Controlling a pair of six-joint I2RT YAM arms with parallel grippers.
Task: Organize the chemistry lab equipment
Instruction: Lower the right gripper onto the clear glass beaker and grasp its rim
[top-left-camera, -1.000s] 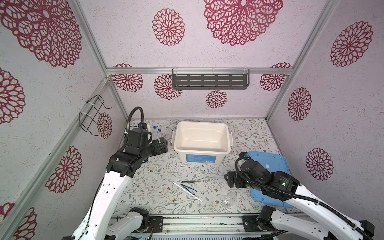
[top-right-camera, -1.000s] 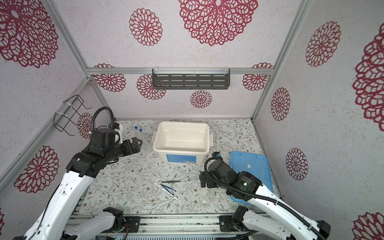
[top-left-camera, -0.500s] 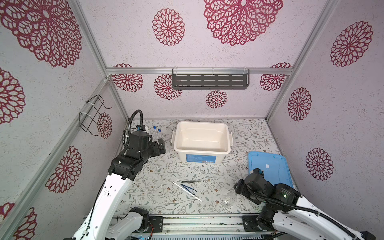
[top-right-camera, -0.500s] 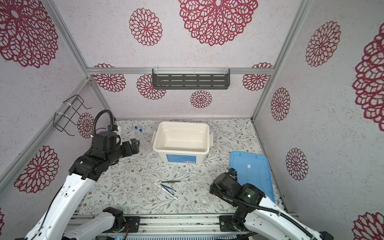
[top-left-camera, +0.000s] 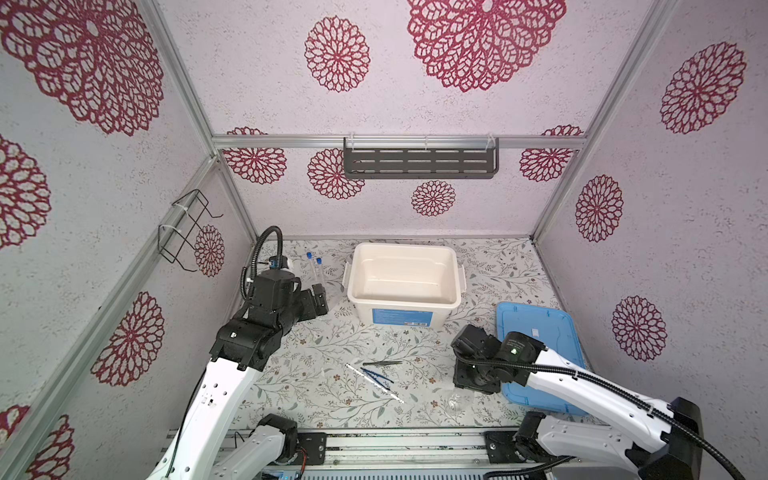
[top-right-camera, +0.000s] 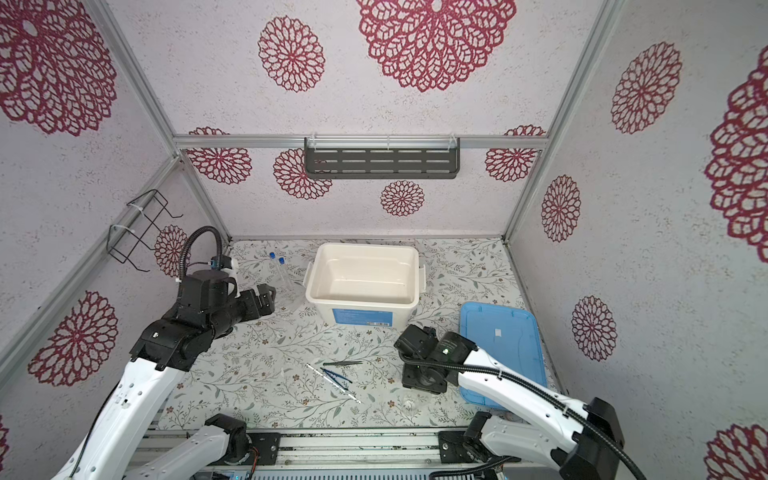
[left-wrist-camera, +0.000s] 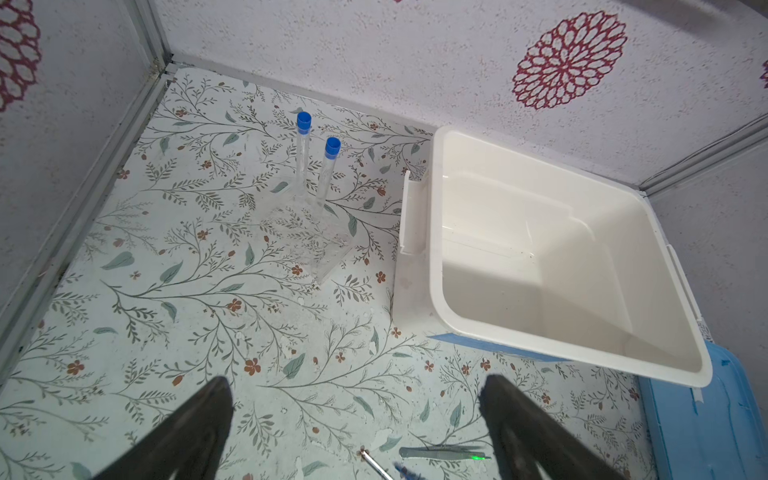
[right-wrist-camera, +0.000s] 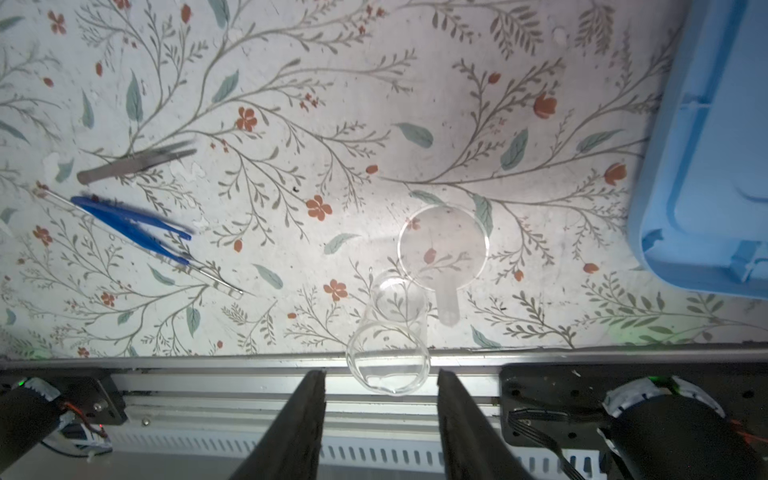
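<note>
Two clear tubes with blue caps (left-wrist-camera: 332, 147) stand in a see-through tube holder (left-wrist-camera: 316, 241) left of the white tub. My left gripper (left-wrist-camera: 355, 380) hovers open over bare table nearby, seen in both top views (top-left-camera: 321, 299) (top-right-camera: 268, 299). At front centre lie dark metal tweezers (top-left-camera: 382, 363) (right-wrist-camera: 137, 164), blue tweezers (top-left-camera: 376, 376) (right-wrist-camera: 133, 226) and a thin white stick (top-left-camera: 395, 397) (right-wrist-camera: 216, 282). A small clear vessel (right-wrist-camera: 388, 332) (top-left-camera: 457, 401) stands at the table's front edge. My right gripper (right-wrist-camera: 380, 374) points down over it. Its jaws stand apart on either side of the rim, with a gap on each side.
A big white tub (top-left-camera: 403, 247) (left-wrist-camera: 432, 208) sits at the back centre. A flat blue lid (top-left-camera: 540, 332) (right-wrist-camera: 706, 166) lies at the right, next to my right arm. A clear round disc with a stub handle (right-wrist-camera: 442, 245) lies beside the vessel. A metal rail (right-wrist-camera: 249, 399) runs along the front.
My right arm came down toward the front, over the small clear vessel, and its jaws have narrowed. The left arm has shifted only a little.
</note>
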